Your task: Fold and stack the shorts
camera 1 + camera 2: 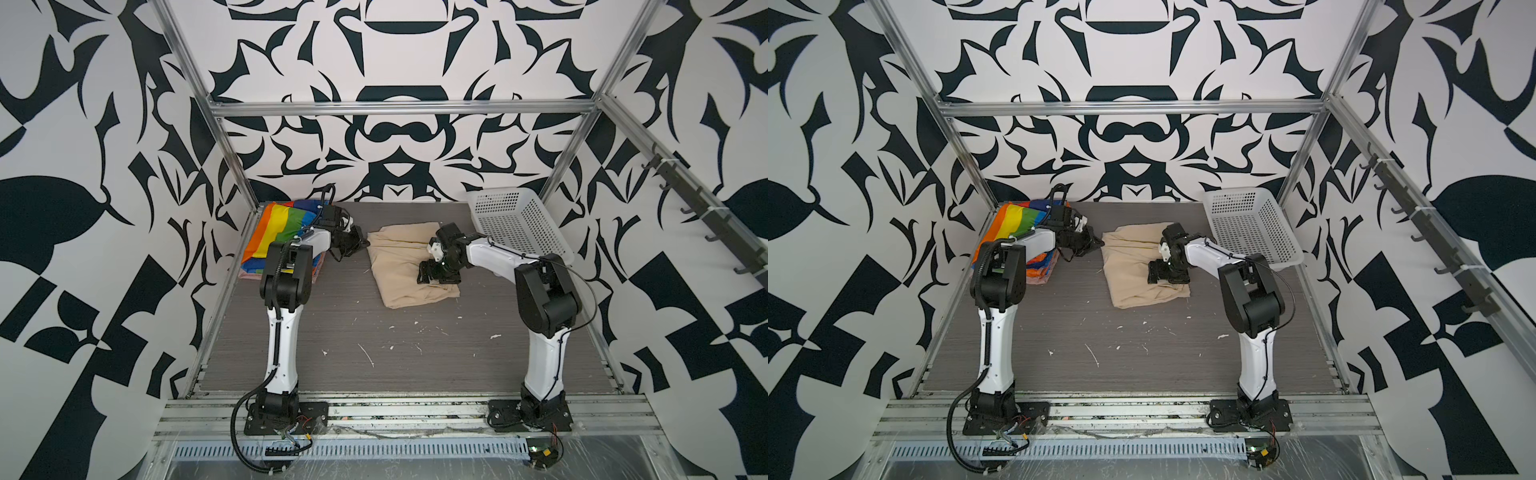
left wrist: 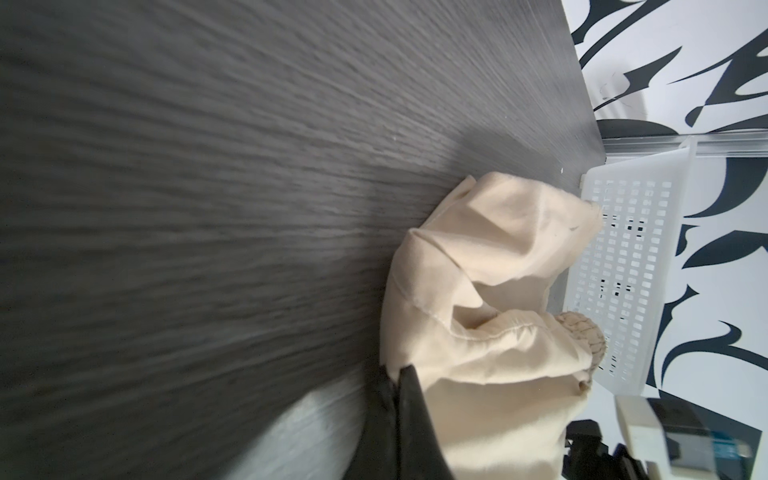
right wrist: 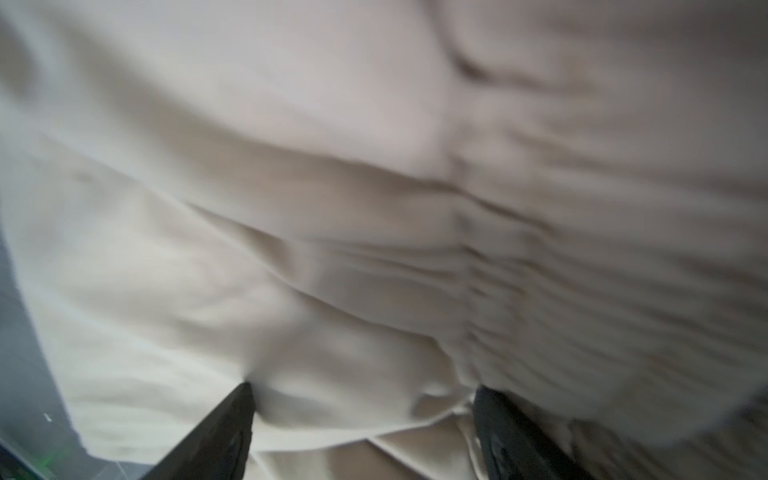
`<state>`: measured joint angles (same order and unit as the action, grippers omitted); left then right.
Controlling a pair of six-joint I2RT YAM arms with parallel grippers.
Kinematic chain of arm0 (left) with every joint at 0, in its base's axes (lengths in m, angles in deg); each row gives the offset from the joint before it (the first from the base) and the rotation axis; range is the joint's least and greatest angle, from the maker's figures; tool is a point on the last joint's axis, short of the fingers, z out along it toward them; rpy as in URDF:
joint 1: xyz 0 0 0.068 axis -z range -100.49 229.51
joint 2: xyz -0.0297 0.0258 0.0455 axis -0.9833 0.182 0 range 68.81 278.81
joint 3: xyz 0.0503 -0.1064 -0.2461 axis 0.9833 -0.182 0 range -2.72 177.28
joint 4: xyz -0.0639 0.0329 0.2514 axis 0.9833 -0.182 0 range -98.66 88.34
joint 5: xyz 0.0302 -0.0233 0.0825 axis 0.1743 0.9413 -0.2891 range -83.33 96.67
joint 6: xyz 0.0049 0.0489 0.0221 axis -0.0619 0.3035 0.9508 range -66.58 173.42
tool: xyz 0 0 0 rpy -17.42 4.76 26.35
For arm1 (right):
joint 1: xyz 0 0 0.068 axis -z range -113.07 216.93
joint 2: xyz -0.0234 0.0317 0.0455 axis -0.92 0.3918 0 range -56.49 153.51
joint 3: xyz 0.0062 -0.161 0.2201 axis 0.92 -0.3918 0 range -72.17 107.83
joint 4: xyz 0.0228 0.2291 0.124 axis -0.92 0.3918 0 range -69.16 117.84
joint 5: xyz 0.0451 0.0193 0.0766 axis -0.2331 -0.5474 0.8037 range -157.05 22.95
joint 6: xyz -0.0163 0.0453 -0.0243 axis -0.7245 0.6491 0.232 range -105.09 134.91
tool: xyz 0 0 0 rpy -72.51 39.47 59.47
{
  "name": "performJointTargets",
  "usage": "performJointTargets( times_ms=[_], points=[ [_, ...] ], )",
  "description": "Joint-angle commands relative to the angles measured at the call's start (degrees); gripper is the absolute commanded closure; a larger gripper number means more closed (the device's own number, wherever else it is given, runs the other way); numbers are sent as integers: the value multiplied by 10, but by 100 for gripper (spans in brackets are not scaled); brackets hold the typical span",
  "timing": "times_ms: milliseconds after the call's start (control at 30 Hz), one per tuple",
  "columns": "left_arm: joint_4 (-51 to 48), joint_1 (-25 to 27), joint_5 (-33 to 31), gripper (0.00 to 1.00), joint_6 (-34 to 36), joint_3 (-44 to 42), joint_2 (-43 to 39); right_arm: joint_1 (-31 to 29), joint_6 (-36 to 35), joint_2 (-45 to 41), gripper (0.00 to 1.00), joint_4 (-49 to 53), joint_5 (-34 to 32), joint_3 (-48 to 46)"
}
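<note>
— Shorts first: where do they lie?

— Beige shorts point(image 1: 399, 270) rest on the table point(image 1: 374, 353) at about twelve o'clock from its middle, partly folded and rumpled. Rainbow-striped shorts point(image 1: 282, 224) lie in the far corner at ten o'clock, on top of salmon-pink shorts point(image 1: 249, 274) of which only an edge shows. A white perforated basket point(image 1: 498, 193) stands at two o'clock.

— And the jaws?

— The left gripper point(image 1: 362, 245) is closed, its tip at the nine o'clock edge of the beige cloth. The left wrist view shows it against the fabric, but I cannot tell whether a layer is pinched. The right gripper point(image 3: 361, 399) stands spread wide, pressed down on the cloth toward its four o'clock side, with nothing clamped.

— How will that cloth handle?

— Light, soft and limp, I judge. It will sag, its layers will slide over each other, and a hold on a single ply would peel the fold open. The gathered waist is the thickest part and likely the firmest hold. To carry it to the stack I would pinch through all layers at two corners of one edge, one gripper on each, and keep it taut and low.
</note>
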<state>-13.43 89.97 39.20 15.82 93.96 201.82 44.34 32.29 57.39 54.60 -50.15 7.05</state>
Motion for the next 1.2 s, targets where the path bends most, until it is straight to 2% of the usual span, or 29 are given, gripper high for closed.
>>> performJointTargets(
  times_ms=[0,167,333,433,500,567,600,733,833,933,1167],
  points=[
    [5,-22,-23,100,-9,2,-28,4,-9,-22,14,39,-35,-35],
    [20,-28,-18,100,-28,5,-27,4,-17,-42,14,57,-42,-46],
    [24,-25,-4,100,-33,17,-32,4,-16,-84,13,91,-38,10],
    [15,-26,1,90,-29,26,-43,4,-16,-101,13,111,-27,57],
    [8,-26,4,69,-24,31,-55,4,-14,-106,12,115,-17,75],
    [-5,-25,-7,14,-15,30,-75,4,-10,-102,6,113,-16,92],
    [-7,-24,-12,0,-10,26,-85,5,-9,-95,2,112,-17,101],
    [-26,-18,-19,1,4,0,-126,6,3,-52,1,90,10,143],
    [-26,-8,-23,1,13,-49,-163,10,19,-7,1,61,50,174],
    [-26,6,-20,1,22,-108,-196,11,27,35,0,56,62,197],
    [-47,34,-14,1,57,-223,-239,18,28,51,0,28,60,142]
  ],
)
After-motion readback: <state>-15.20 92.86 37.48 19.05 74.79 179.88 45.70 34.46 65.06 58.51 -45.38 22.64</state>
